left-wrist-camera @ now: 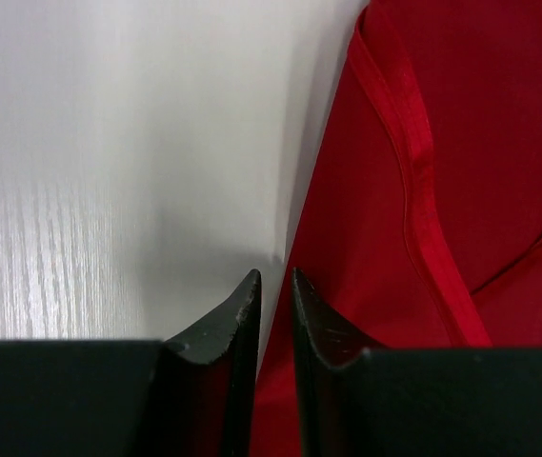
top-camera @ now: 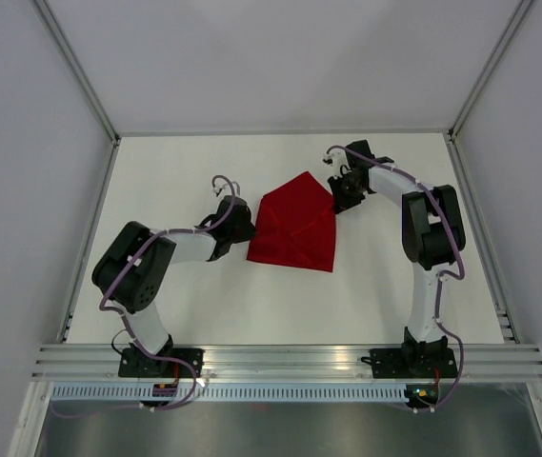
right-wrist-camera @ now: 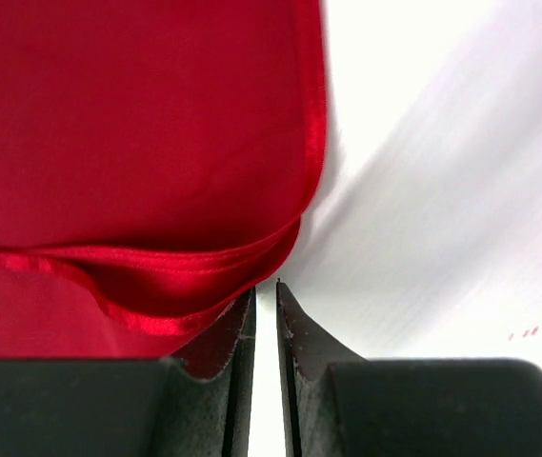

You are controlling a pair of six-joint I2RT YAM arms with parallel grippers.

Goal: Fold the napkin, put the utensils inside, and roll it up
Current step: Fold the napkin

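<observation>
Napkin (top-camera: 294, 228) looks light, limp, slippery; best pinched at its hem (right-wrist-camera: 314, 143); left end effector (left-wrist-camera: 275, 276) and right end effector (right-wrist-camera: 265, 288) sit nearly closed there; grip unclear.

Bright, even overhead light fills the top view, and the white bench (top-camera: 251, 305) shows only faint, soft shadows. The napkin (top-camera: 294, 228) is a saturated red with a slight sheen. In the left wrist view, streaky glare lies on the bench's left part, and the left claw (left-wrist-camera: 275, 278) is near-black. In the right wrist view, the bench blows out white, crossed by a grey diagonal shadow. The right claw (right-wrist-camera: 266, 286) looks soft-edged.
</observation>
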